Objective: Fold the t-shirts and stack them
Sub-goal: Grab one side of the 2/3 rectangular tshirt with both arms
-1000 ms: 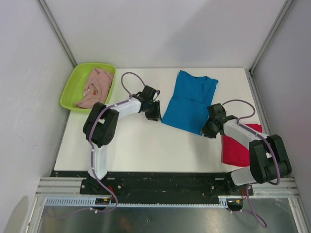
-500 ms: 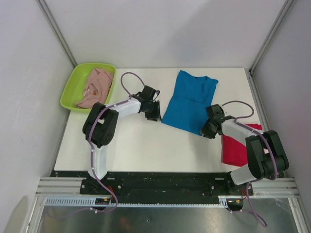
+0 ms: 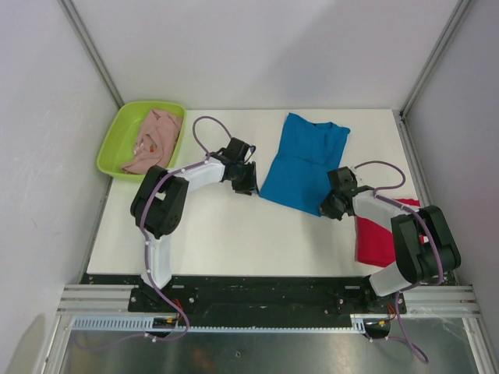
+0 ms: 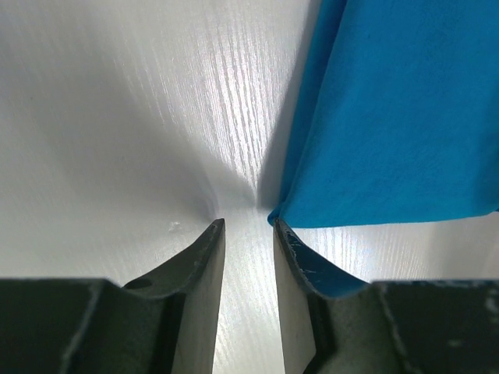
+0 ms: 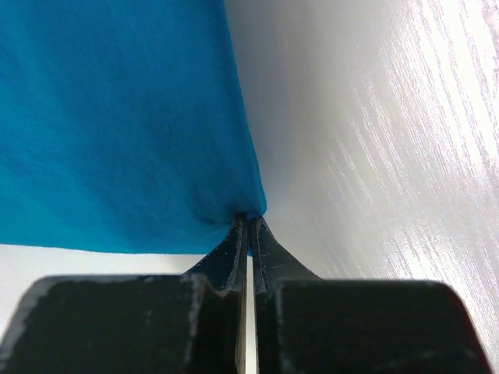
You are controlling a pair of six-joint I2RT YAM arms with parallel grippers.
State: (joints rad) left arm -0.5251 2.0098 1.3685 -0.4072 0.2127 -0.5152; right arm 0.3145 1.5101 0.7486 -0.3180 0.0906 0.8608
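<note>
- One container only, spotting it at the upper left of the top view: the lime-green tray (image 3: 111, 149), sitting on the far left corner of the white table (image 3: 226, 241).
- Finding the pale pink t-shirt (image 3: 153, 139) crumpled inside that tray, bunching toward its right side and leaving green floor bare on the left.
- Finding the blue t-shirt (image 3: 302, 160) lying flat on the table at upper centre of the frame, outside the tray, with one layer folded over along its upper right.
- Finding the red t-shirt (image 3: 380, 238) lying on the table at the right of the frame, also outside the tray, partly covered from view by the right arm.
- Watching the left gripper (image 4: 248, 224) sitting low over the table at the blue t-shirt's lower left corner, fingers parted a little, bare tabletop showing in the gap, gripping nothing; the cloth corner just touching the tip of the finger at right of the wrist frame.
- Watching the right gripper (image 5: 249, 220) sitting at the blue t-shirt's lower right corner, fingers clenched together, pinching the puckered cloth corner at their tips.
</note>
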